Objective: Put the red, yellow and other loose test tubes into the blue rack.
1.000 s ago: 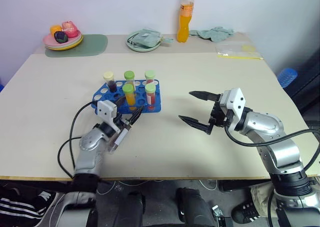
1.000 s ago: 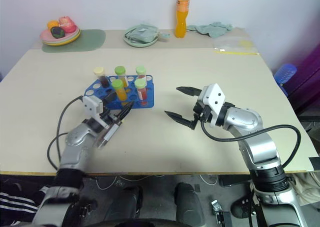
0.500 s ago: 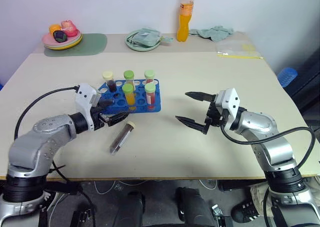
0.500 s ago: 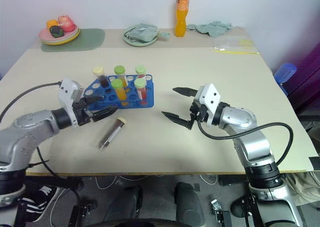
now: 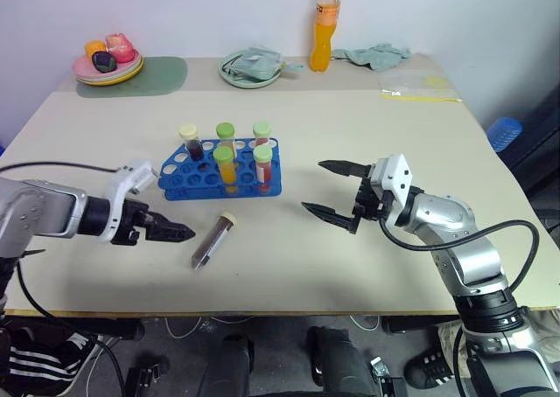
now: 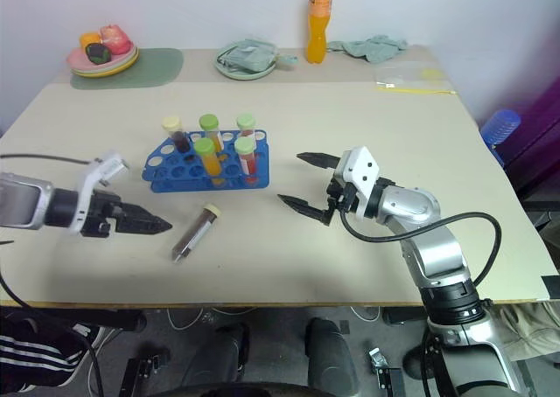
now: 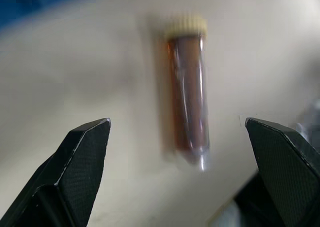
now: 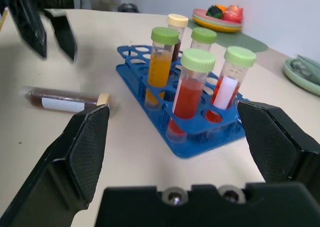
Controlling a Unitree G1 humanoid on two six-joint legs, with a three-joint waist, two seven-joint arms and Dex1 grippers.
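Both jaws wide, empty | clear cylindrical tube (image 5: 213,242) lying flat | perforated blue rack (image 5: 188,182)

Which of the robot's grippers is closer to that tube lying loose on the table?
The left. The left gripper sits open just beside the loose tube, pointing at it. The right gripper hangs open farther off on the tube's other side, level with the blue rack.

Bright, even light — left wrist view blurred
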